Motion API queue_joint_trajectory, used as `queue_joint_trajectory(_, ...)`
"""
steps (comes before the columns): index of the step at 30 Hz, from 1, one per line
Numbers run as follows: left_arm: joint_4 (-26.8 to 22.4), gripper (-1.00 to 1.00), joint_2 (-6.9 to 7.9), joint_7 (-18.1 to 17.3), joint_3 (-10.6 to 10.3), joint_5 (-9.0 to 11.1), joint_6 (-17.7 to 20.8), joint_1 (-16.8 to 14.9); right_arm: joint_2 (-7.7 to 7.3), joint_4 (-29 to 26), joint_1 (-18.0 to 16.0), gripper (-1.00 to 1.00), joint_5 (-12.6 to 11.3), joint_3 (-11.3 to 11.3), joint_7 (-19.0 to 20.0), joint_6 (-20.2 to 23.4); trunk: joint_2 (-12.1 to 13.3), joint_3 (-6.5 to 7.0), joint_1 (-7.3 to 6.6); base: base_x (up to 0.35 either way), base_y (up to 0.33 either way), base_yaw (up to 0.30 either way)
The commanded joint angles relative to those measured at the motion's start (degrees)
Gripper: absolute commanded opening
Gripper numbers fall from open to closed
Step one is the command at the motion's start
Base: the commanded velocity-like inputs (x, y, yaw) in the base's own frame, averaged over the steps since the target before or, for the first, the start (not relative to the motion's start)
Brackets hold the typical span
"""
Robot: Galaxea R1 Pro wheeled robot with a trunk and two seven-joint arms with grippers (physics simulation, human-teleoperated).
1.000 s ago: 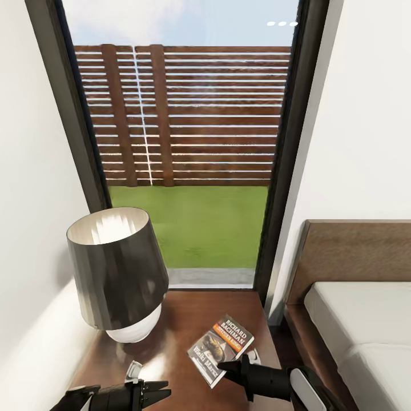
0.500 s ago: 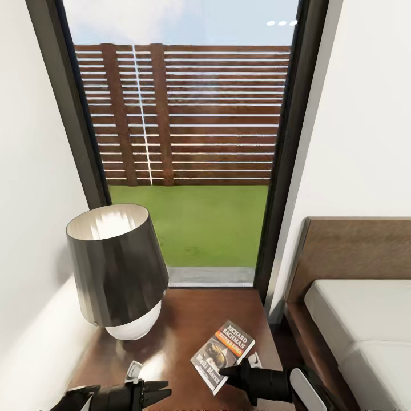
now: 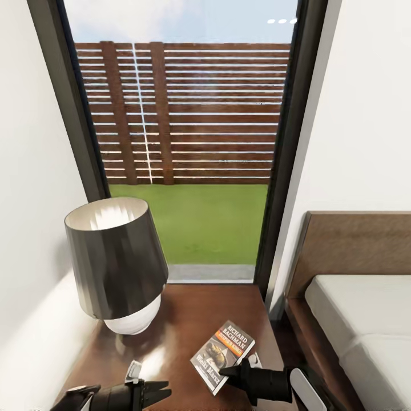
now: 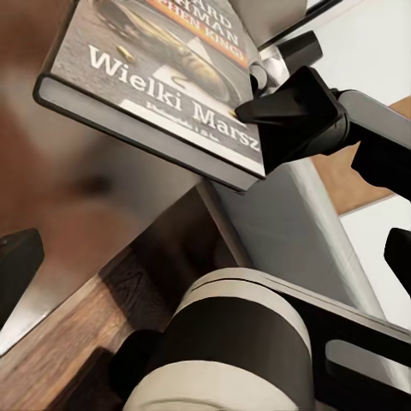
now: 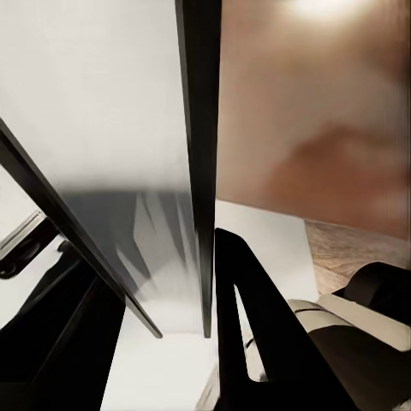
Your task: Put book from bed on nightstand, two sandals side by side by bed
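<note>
Book (image 3: 223,354) pinched by my right gripper (image 3: 233,372) at its near edge, long axis angled away over nightstand (image 3: 194,314); left gripper (image 3: 162,393) empty, parted.

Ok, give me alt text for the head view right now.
The right gripper pinches the book by its near edge over the dark wooden nightstand, beside a dark-shaded lamp. The bed lies to the right.

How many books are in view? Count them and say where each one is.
1. The book is over the near right part of the nightstand, held at its near edge in the right gripper, right of the lamp. Others may be out of frame.
</note>
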Motion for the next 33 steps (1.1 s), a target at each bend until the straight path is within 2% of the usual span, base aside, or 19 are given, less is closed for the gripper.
queue_joint_trajectory(1, -0.01, 1.00, 0.00, -0.19, -0.01, 0.13, 0.60, -0.02, -0.05, 0.00, -0.04, -1.00, 0.14, 0.14, 0.47, 0.02, -0.44, -0.24, 0.21, 0.000, 0.000, 0.000)
queue_joint_trajectory(6, -0.01, 1.00, 0.01, -0.19, -0.01, 0.13, 0.60, -0.02, -0.04, 0.00, -0.03, -1.00, 0.14, 0.14, 0.47, 0.03, -2.44, -1.14, 1.31, 0.000, 0.000, 0.000)
queue_joint_trajectory(17, -0.01, 1.00, 0.05, -0.19, 0.00, 0.18, 0.60, -0.02, -0.04, 0.00, -0.03, -1.00, 0.14, 0.14, 0.47, 0.03, -2.44, -1.14, 1.31, 0.001, 0.000, 0.000)
queue_joint_trajectory(33, -0.01, 1.00, 0.07, -0.19, 0.00, 0.13, 0.67, -0.02, -0.06, 0.03, -0.02, -1.00, 0.14, 0.14, 0.49, 0.05, -2.44, -1.14, 1.31, 0.097, 0.032, 0.000)
